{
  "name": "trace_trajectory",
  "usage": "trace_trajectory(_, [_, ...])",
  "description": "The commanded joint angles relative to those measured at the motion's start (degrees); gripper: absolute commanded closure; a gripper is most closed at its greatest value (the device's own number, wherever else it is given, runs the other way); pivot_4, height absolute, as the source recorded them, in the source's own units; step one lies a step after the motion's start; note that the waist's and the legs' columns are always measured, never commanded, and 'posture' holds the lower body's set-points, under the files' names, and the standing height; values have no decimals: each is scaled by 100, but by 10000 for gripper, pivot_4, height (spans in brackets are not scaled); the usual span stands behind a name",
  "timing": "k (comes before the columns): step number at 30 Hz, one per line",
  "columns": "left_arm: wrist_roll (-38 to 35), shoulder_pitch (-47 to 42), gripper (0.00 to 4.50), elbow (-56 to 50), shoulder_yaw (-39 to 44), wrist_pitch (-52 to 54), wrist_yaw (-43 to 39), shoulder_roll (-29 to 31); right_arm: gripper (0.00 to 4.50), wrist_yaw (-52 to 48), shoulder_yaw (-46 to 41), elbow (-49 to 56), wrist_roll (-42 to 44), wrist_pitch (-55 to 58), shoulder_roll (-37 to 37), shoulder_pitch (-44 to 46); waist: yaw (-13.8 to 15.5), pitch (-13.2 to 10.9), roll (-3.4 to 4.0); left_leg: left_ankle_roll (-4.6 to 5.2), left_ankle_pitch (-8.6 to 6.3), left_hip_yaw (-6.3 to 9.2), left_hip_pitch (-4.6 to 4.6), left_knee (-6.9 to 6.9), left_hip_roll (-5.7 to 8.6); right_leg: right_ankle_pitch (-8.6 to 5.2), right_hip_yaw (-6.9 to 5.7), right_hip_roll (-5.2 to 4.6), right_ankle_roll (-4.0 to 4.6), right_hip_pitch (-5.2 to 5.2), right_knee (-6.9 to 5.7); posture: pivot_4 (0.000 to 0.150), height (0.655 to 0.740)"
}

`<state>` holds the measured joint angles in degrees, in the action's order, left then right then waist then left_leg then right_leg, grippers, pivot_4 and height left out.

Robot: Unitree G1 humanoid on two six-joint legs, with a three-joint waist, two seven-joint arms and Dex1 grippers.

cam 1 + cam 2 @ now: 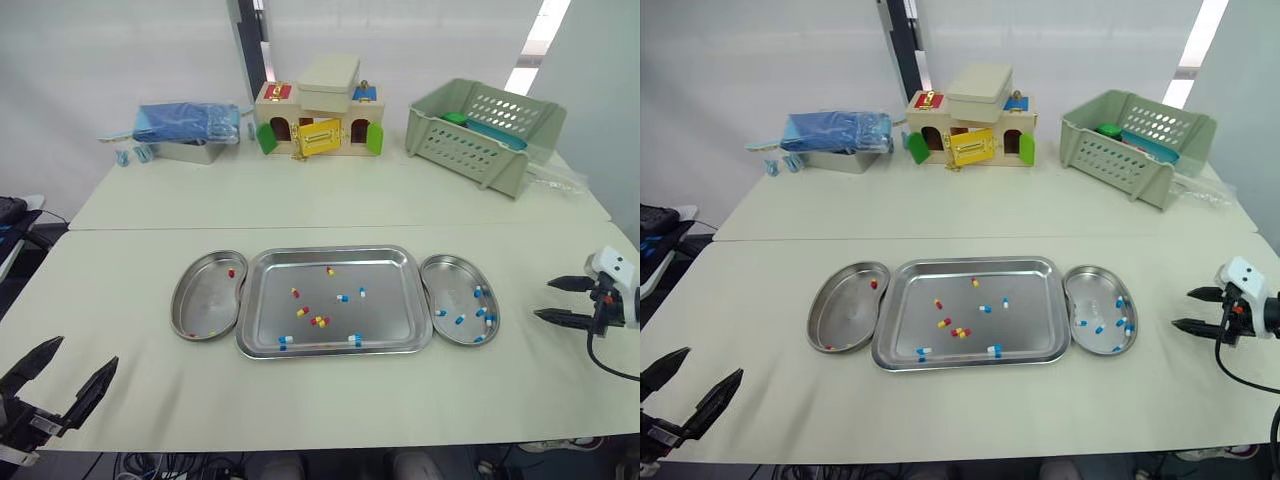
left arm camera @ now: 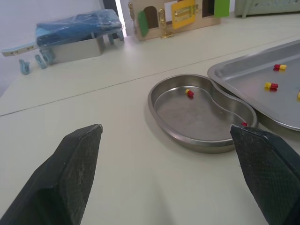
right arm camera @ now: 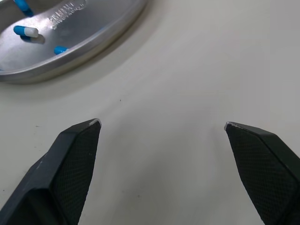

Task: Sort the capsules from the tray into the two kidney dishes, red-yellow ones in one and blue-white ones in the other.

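A steel tray lies mid-table with several red-yellow capsules and blue-white capsules scattered in it. The kidney dish on its left holds a red-yellow capsule near its far rim and another at its near rim. On the tray's right, the other kidney dish contains several blue-white capsules. My left gripper hovers open at the table's near left corner, well short of the left dish. My right gripper is open and empty just right of the right dish.
At the table's far side stand a steel box with blue packets, a wooden toy house and a green plastic basket. A seam runs across between two tabletops. Bare table lies in front of the tray.
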<state>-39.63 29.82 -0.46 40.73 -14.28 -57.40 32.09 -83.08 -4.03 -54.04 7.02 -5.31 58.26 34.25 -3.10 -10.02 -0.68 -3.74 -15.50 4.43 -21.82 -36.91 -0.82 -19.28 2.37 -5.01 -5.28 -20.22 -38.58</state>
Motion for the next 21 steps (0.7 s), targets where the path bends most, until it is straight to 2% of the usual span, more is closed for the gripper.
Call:
trace_trajectory(1, [120,163,0,-605,-337,-471,-473,-304,343,-512,-186,1450,562,544,146,-65,2,-1,2,0,0,0,-1,0,0,0,1,0,0,0,1,1500,7400])
trace_trajectory(4, [103,239,0,-1000,-631,-624,-605,-615,343,-647,-137,2839,961,1226,64,-229,-7,-2,5,-1,0,0,-1,0,-1,0,1,0,0,0,1,1500,7400])
trace_trajectory(7, [134,382,0,-1250,-1073,-888,-860,-1016,343,-551,284,4746,1423,2375,-119,-178,-14,-1,7,-1,0,2,-1,0,-4,0,0,2,0,0,-1,1500,7400])
trace_trajectory(11, [231,583,0,-1208,-1510,-1139,-1173,-1306,343,-372,950,6068,1704,3364,-511,238,35,-4,0,-1,0,8,-6,-3,-4,0,-7,2,-1,0,2,1500,7400])
trace_trajectory(15, [260,617,0,-1103,-1768,-1328,-1290,-1454,343,-89,1580,6484,1527,3691,-1087,733,78,-6,-5,-1,0,10,-7,-3,-2,1,-8,1,-2,-2,3,1500,7400])
trace_trajectory(21, [355,555,0,-848,-2070,-1677,-1375,-1611,343,780,2724,6083,724,3843,-2517,1704,111,-11,-14,-1,0,13,-8,-3,-1,1,-9,1,-1,-9,1,1500,7400])
